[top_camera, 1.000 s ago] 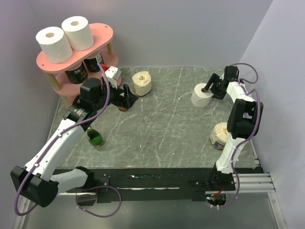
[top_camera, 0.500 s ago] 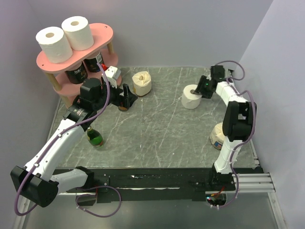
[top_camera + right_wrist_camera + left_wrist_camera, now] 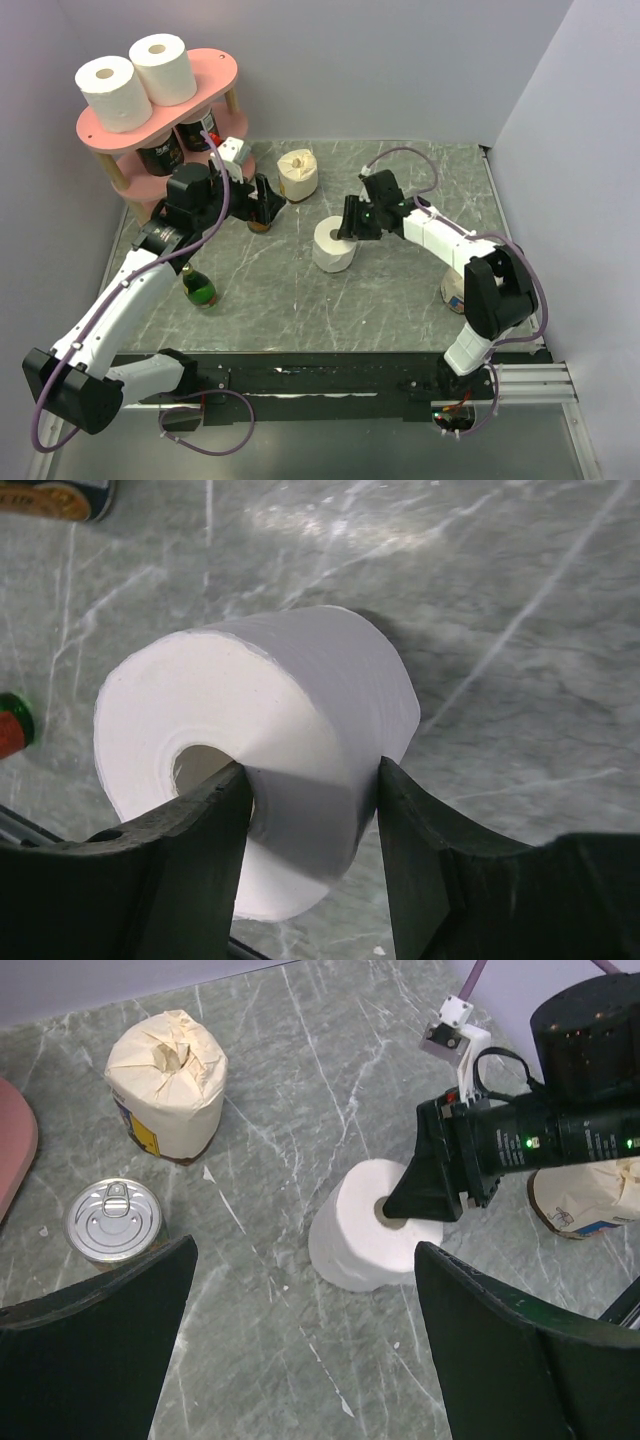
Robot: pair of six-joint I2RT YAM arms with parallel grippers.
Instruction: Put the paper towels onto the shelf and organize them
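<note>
right gripper: pinching the wall of a bare white roll. in the right wrist view one finger sits at the hollow core and the other presses the outer face, with the roll between them. the left wrist view shows the same grip, the dark fingertip entering the core of the roll.

roll position: centre of the top view, upright, base on the table, well apart from the shelf.

left gripper: spread wide, holding nothing. it hangs left of centre in the top view, above the table. in its own view the two dark fingers fill the lower corners and the gripper looks down on the table just short of the roll.

shelf: pink, upper left of the top view. two bare rolls stand side by side on its top board, one to the left and one to the right, touching. dark cans stand on the tier below.

other items: a wrapped roll upright at upper centre; a second wrapped roll at the right, partly hidden by the right arm; a silver-topped can near the first wrapped roll; a green bottle at lower left.
</note>
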